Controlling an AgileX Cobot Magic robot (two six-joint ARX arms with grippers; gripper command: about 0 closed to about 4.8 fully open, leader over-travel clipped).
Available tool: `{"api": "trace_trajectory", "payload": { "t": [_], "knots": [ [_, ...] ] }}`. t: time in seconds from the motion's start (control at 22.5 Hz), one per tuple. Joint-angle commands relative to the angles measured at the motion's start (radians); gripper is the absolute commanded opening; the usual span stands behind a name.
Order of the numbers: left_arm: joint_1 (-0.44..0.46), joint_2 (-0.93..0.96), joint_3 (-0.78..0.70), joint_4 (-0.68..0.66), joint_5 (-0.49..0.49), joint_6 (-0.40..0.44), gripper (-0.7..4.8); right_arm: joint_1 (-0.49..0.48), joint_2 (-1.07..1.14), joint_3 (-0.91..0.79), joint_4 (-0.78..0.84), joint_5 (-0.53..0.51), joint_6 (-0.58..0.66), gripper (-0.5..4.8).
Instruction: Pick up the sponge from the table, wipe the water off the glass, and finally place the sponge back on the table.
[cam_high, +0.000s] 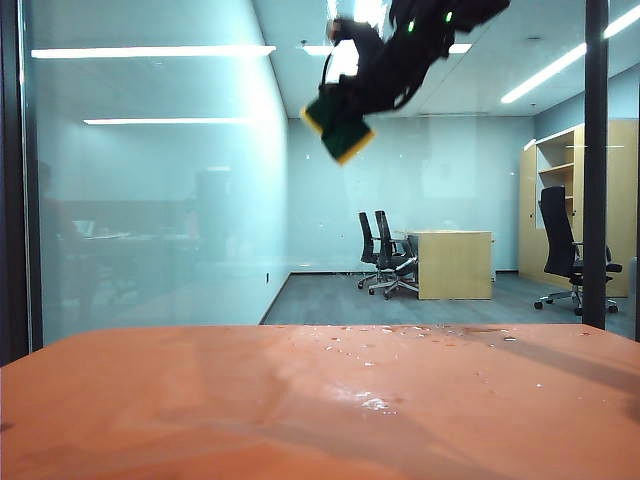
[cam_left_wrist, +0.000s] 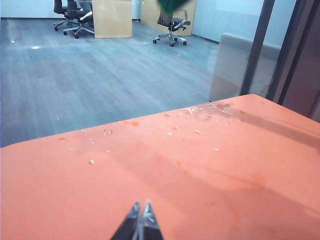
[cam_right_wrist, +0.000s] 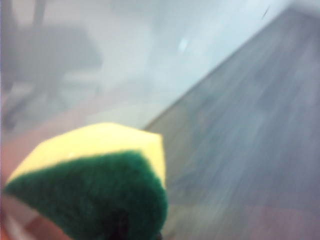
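Note:
High up against the glass (cam_high: 150, 200), my right gripper (cam_high: 362, 98) is shut on the sponge (cam_high: 338, 128). Its dark green layer shows with a yellow edge. In the right wrist view the sponge (cam_right_wrist: 100, 185) fills the foreground, green side toward the camera, and hides the fingers; the blurred glass (cam_right_wrist: 225, 100) lies close behind it. Drops of water (cam_left_wrist: 200, 112) glint on the orange-red table (cam_high: 200, 400) near the foot of the glass. I cannot make out drops on the pane itself. My left gripper (cam_left_wrist: 141, 207) is shut and holds nothing, low over the table (cam_left_wrist: 75, 200).
Dark frame bars stand at the right (cam_high: 596, 160) and the left (cam_high: 10, 180) of the pane. Behind the glass is an office with a wooden desk (cam_high: 455, 262) and chairs (cam_high: 385, 255). The table's far edge meets the glass.

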Motion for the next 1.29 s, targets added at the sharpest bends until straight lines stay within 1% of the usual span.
{"api": "trace_trajectory", "payload": {
  "t": [0.04,0.22,0.44,0.8,0.93,1.29],
  "knots": [
    [0.000,0.001,0.003,0.013,0.000,0.001,-0.05,-0.003,-0.047,0.008,0.051,0.033,-0.001,-0.09],
    [0.000,0.001,0.003,0.014,0.000,0.001,-0.05,-0.011,-0.105,0.008,0.051,0.089,-0.007,-0.08],
    [0.000,0.001,0.003,0.014,-0.003,0.001,-0.05,-0.023,-0.135,0.008,0.047,0.095,-0.007,-0.08],
    [0.000,0.001,0.003,0.014,-0.004,0.001,-0.05,-0.029,-0.104,0.002,-0.053,0.090,-0.007,-0.08],
    [0.000,0.001,0.003,0.015,-0.004,0.001,-0.05,-0.029,-0.103,-0.053,-0.044,0.087,-0.007,-0.09],
    [0.000,0.001,0.003,0.020,-0.004,0.001,-0.05,-0.027,-0.103,-0.292,0.091,0.092,0.001,-0.08]
  ]
}}
